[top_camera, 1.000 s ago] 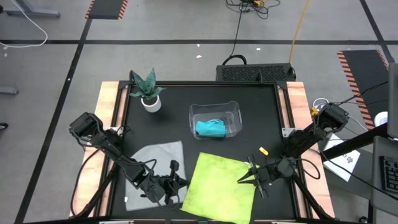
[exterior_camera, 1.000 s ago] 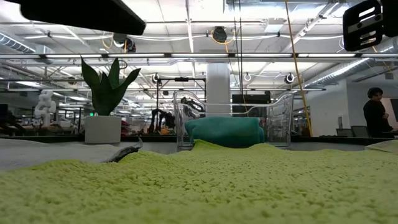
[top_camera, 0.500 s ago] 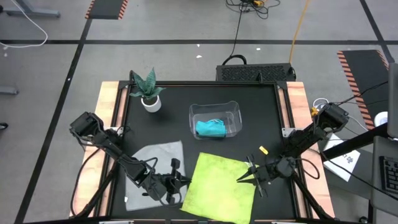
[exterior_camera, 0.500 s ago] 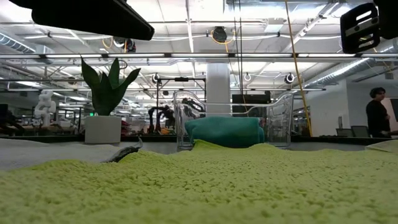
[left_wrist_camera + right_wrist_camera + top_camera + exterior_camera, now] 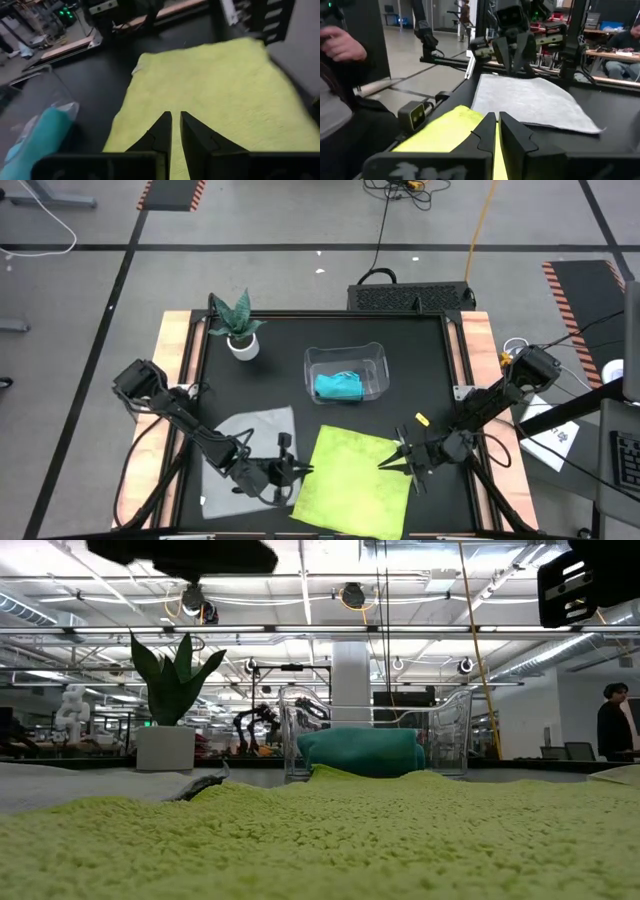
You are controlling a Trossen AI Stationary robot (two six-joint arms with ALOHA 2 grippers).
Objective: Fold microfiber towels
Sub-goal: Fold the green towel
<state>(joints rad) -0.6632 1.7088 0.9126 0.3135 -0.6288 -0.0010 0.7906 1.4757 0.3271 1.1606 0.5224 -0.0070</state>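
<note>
Biggest risk from here, I'd say: both sets of jaws are nearly together, just a thin gap showing in each wrist view, so if you drop straight onto the yellow-green towel (image 5: pixel 352 479) like that you'll likely push the pile around or bunch the edge instead of getting a corner between the fingers. Open up before you go down. The other thing is that its near edge runs right to the front of the table (image 5: pixel 440 360), maybe hanging over a bit, so a sloppy drag could pull it off.

Poses, nearest first. Your left gripper (image 5: pixel 297 471) is low at the towel's left edge, above the gap between it and the grey towel (image 5: pixel 250 442), fingers pointing across the yellow-green cloth; nothing is held. The left wrist view looks down over that cloth with the tips above its near part. Your right gripper (image 5: pixel 392 461) sits at the towel's right edge, a bit further back, pointing in toward the left arm, also empty. So the two face each other across the cloth, not at matching corners, and a fold started like that would probably come out skewed.

Further back, the grey towel lies flat on the left, touching the yellow-green one near the front. Beyond that the teal towel (image 5: pixel 337 386) is bundled in the clear bin (image 5: pixel 376 352), and the potted plant (image 5: pixel 238 326) stands at the far left corner, well out of the way.
</note>
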